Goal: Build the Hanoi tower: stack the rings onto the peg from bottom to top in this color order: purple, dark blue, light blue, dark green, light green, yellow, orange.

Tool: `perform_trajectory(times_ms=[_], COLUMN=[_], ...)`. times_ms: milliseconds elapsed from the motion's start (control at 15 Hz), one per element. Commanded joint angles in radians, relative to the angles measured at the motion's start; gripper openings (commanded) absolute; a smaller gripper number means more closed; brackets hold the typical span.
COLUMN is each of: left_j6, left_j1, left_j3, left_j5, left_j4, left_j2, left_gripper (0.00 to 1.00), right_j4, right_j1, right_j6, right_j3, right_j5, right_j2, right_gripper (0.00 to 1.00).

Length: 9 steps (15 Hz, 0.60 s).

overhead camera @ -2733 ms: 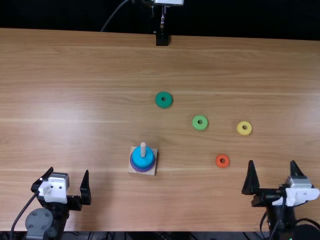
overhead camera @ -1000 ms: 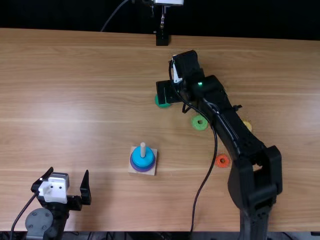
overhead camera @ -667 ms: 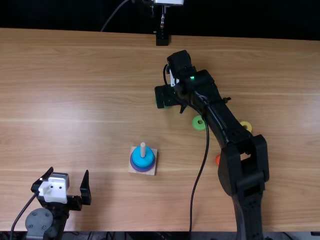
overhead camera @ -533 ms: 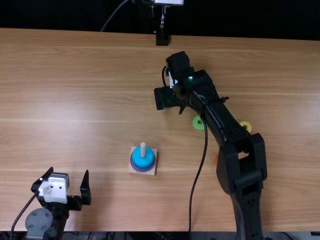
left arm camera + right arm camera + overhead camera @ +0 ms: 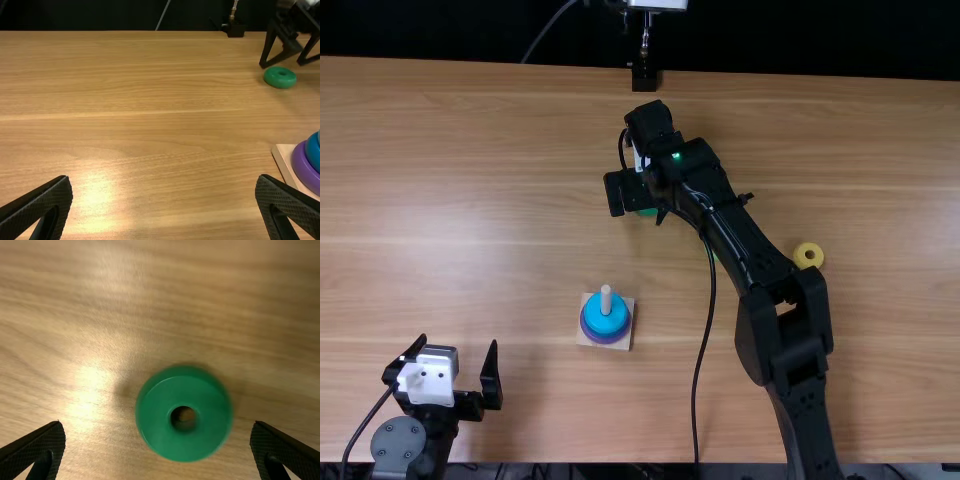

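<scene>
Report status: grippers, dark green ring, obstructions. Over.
Right gripper open above dark green ring; ring on table, ungripped. Left gripper open, empty. No obstruction seen at ring.

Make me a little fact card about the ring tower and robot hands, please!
Base: square, pale wooden board with an upright peg
On the peg: round purple ring at the bottom, round blue ring on top
Dark green round ring: flat on the table, off the peg
Yellow round ring: on the table
Right gripper: open, above the dark green ring
Left gripper: open, empty
</scene>
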State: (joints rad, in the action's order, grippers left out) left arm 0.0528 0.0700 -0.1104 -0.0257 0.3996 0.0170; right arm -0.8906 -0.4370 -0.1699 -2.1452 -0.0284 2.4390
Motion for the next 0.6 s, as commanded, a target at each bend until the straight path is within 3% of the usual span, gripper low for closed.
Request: perform_trajectory(times_ms=[0,400,467,533], left_j6=[-0.012,-0.012,-0.012,-0.012], left_j1=[-0.012,-0.012,-0.012,-0.012], left_j3=[0.11,0.11,0.11,0.11], left_j5=[0.004,0.004,0.004,0.004], left_j4=[0.073,0.073,0.073,0.073], left_j2=[-0.017,-0.017,-0.017,-0.017], left_gripper=[1.0,1.0,1.0,1.0], right_j4=[-0.001,0.002,0.004,0.008], right_j1=[-0.005,-0.006,-0.006,-0.006], right_j6=[-0.001,0.001,-0.001,-0.001], right_j3=[-0.036,-0.041,-0.041,-0.039], right_j5=[0.027,0.028,0.028,0.028], right_j2=[0.046,0.075,0.078,0.08], right_gripper=[1.0,1.0,0.96,0.78])
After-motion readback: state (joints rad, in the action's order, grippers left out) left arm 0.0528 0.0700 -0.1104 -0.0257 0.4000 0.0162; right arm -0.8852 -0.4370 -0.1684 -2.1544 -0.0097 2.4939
